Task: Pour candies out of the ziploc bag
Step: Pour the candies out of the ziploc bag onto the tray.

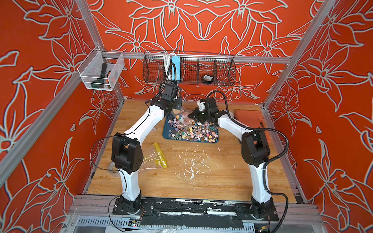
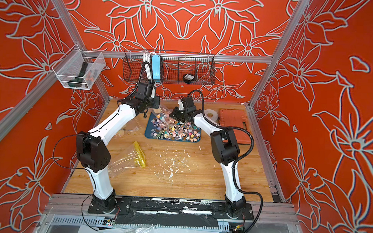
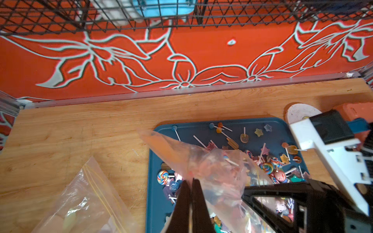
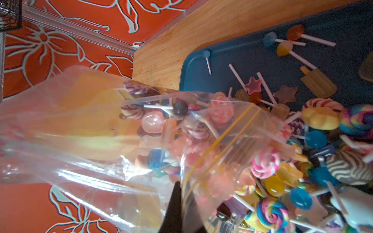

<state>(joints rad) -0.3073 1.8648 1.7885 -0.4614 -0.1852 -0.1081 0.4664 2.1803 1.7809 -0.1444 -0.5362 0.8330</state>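
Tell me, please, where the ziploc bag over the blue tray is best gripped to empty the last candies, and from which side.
Grip the closed bottom end of the ziploc bag, coming from above. Its zip mouth points down at the blue tray and candies are inside near it, so lifting the far end would probably slide them out.

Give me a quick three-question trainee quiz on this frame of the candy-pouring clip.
1. True or false: the left gripper and right gripper are both shut on the ziploc bag.
2. Where do most candies lie? A) blue tray B) wire basket C) orange case
3. Fill in: the spare bag on the table has a ___ zip strip.
Key: 1 true; 2 A; 3 yellow.
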